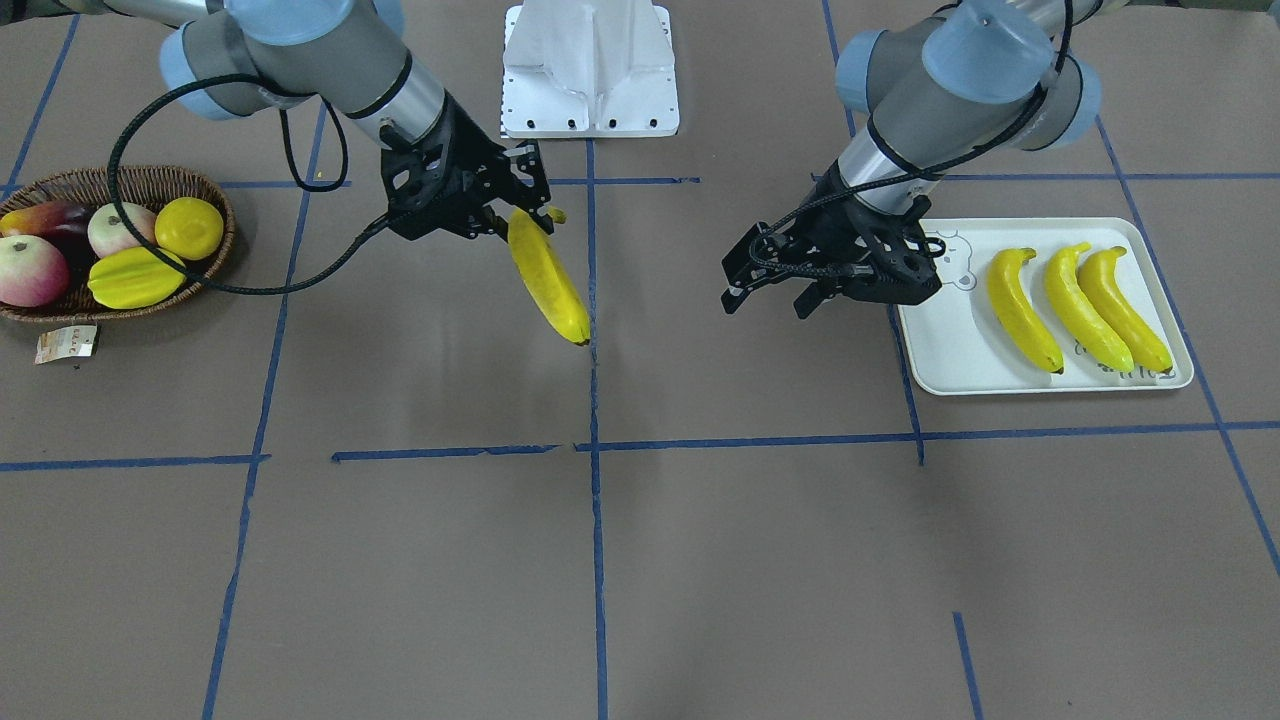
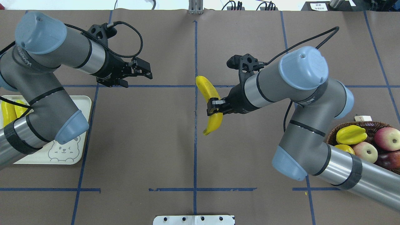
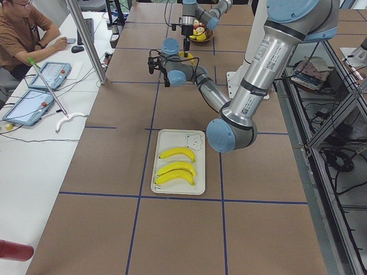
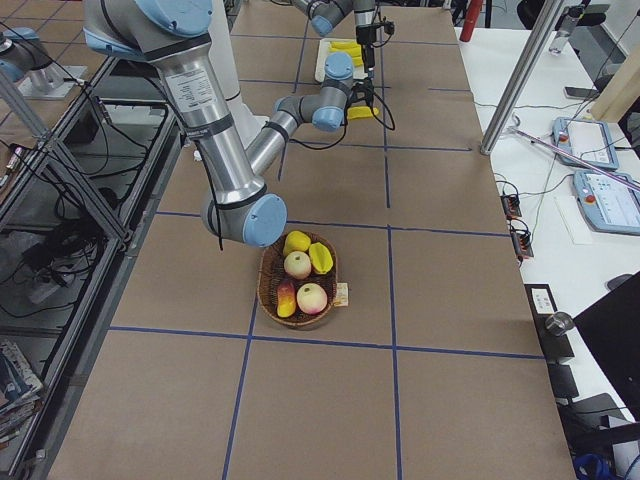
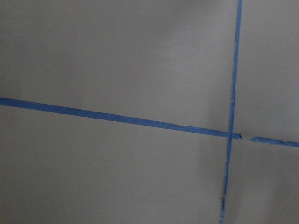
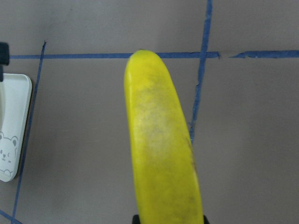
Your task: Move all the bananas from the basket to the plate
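My right pincer (image 2: 213,107) clamps the banana (image 1: 548,278) off-centre; it looks glossy, probably slippery, light and stiff. My left pincer (image 1: 765,303), beside the plate (image 1: 940,360), stands apart.

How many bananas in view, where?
4. Three glossy yellow bananas lie side by side on the pale rectangular bear-print plate; the fourth is held aloft in the right gripper. None shows in the dark wicker basket.

bananas (image 1: 1081,310): glossy yellow, dark tips;
basket (image 1: 130,173): dark-brown woven wicker;
plate (image 1: 950,365): pale white-grey, grey bear-face print;
surface (image 1: 760,560): brown, blue tape grid
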You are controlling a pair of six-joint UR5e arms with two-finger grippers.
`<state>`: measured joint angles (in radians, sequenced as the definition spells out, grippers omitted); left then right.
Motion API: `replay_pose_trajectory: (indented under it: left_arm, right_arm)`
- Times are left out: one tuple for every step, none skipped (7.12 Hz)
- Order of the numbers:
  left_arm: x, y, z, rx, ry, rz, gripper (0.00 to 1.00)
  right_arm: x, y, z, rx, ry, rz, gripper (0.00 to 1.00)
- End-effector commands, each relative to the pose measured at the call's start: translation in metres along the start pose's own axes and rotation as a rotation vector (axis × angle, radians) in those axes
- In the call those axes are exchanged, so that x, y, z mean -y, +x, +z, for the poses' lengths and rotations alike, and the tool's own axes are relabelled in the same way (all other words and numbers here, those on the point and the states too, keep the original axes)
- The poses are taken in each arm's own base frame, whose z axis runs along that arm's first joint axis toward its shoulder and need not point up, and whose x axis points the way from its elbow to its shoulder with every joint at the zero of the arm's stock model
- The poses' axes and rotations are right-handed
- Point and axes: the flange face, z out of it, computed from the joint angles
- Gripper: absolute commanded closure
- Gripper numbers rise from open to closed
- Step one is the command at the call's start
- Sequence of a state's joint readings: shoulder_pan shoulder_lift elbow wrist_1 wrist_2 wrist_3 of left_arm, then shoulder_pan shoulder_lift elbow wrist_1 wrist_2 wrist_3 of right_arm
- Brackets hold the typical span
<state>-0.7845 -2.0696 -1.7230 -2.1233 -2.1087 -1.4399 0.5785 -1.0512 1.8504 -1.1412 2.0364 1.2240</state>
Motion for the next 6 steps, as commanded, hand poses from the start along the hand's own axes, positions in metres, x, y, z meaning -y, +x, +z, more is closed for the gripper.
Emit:
replay_pose_trajectory:
  left_arm:
    - [-0.018, 0.026, 0.015, -0.121, -0.031, -0.071, 0.01]
    - [-0.038, 0.045, 0.023, -0.145, -0.067, -0.090, 0.01]
    - [-0.043, 0.051, 0.024, -0.158, -0.076, -0.103, 0.01]
    - [-0.044, 0.056, 0.021, -0.185, -0.080, -0.122, 0.01]
    - [-0.046, 0.058, 0.020, -0.192, -0.084, -0.131, 0.01]
    - [-0.048, 0.065, 0.019, -0.203, -0.088, -0.129, 0.01]
  right_arm:
    - [-0.012, -0.026, 0.011, 0.013, 0.023, -0.013, 0.98]
    - [-0.014, -0.032, 0.011, 0.024, 0.020, -0.019, 0.97]
    - [-0.014, -0.035, 0.011, 0.026, 0.026, -0.022, 0.97]
    - [-0.015, -0.036, 0.013, 0.024, 0.033, -0.024, 0.97]
    - [-0.016, -0.037, 0.013, 0.025, 0.039, -0.026, 0.97]
    - [-0.015, -0.040, 0.012, 0.029, 0.040, -0.027, 0.97]
